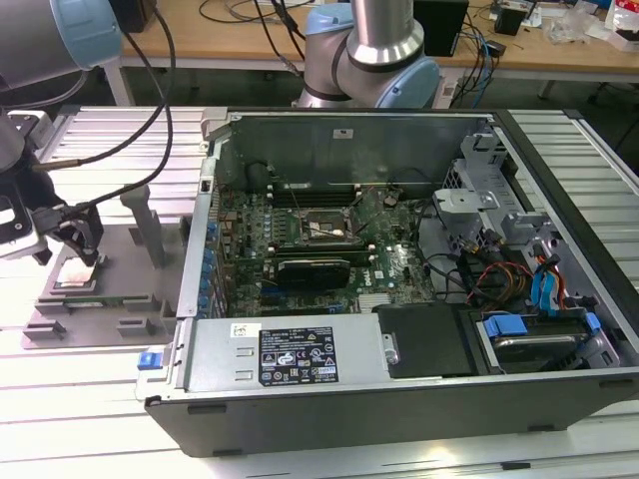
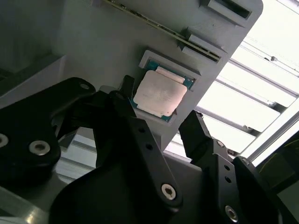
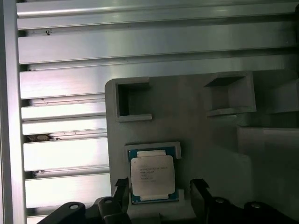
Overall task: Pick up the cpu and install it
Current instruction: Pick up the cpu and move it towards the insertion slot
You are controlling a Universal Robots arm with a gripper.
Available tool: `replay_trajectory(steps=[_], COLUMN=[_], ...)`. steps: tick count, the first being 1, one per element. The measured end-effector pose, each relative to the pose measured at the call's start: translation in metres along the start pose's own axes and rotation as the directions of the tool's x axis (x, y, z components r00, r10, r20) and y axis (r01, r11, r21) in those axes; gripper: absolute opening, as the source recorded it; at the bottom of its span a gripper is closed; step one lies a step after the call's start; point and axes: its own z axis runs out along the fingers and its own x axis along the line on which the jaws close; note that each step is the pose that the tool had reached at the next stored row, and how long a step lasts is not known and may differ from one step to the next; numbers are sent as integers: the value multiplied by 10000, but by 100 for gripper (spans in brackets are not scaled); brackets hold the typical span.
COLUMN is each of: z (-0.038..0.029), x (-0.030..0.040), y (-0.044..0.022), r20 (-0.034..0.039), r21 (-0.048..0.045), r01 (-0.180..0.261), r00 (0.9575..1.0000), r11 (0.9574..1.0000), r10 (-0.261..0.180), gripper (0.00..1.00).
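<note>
First wrist view: the cpu (image 3: 152, 175) lies flat, its pale metal plate facing up, in a square framed pocket of the grey fixture tray (image 3: 187, 112), near the tray's edge. My gripper (image 3: 158, 189) hangs right over that pocket with its jaws spread wide, and one dark finger (image 3: 122, 189) stands at each side of the chip, holding nothing. In the second wrist view the cpu (image 2: 159, 95) sits between my fingers (image 2: 198, 133), and I cannot tell whether either one touches it. In the exterior view my gripper (image 1: 75, 244) is low over the tray (image 1: 110, 299), beside its upright blocks (image 1: 150, 225). The tray rests on the slatted aluminium table (image 1: 90, 130). Just beside the tray, on the exterior view's right, lies the opened computer case (image 1: 399, 369), with the motherboard socket (image 1: 321, 228) inside it, well apart from the tray.
</note>
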Motion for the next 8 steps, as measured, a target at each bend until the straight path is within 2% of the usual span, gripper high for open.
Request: replay_trajectory(steps=[2, 6, 8], z=[3, 63, 126], x=[0, 2, 3], y=[0, -2, -6], r20=[2, -10, -22], r21=[-1, -7, -14], r01=[0, 265, 544], r00=[10000, 9996, 9985], r11=[10000, 9996, 9985], r10=[0, -265, -544], gripper=[66, 66, 66])
